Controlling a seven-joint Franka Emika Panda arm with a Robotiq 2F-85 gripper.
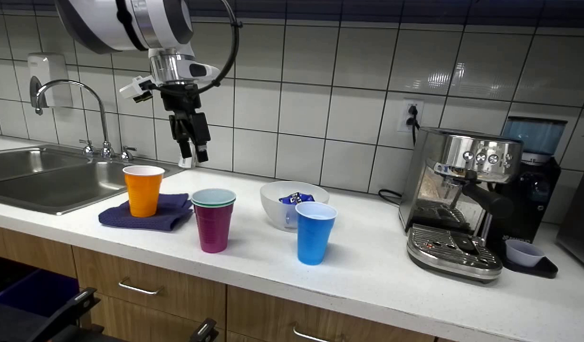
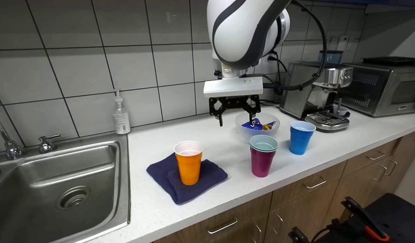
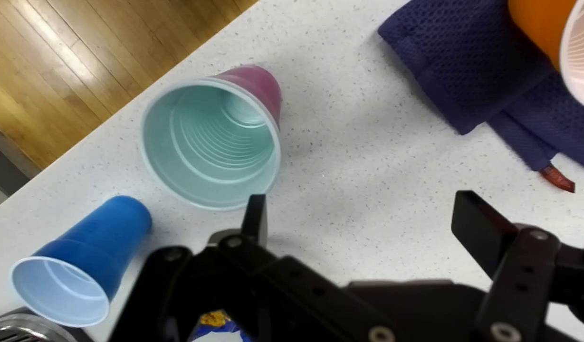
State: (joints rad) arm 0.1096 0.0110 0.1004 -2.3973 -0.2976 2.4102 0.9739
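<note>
My gripper (image 1: 194,154) is open and empty, pointing down above the counter. It also shows in an exterior view (image 2: 236,123) and in the wrist view (image 3: 360,209), with bare counter between the fingers. A purple cup (image 1: 214,230) with a teal cup (image 3: 211,142) nested inside stands upright below it. An orange cup (image 2: 189,165) stands on a folded dark blue towel (image 2: 190,192). A blue cup (image 1: 315,235) stands beside a frosted bowl (image 1: 272,209) holding blue wrapped packets (image 2: 254,124). In the wrist view, the gripper hides most of the bowl.
A steel sink (image 2: 123,168) with a faucet (image 1: 101,118) lies at one end of the counter. A soap bottle (image 2: 121,116) stands by the wall. An espresso machine (image 1: 458,204), a grinder (image 1: 534,180) and a toaster oven (image 2: 386,87) stand at the far end.
</note>
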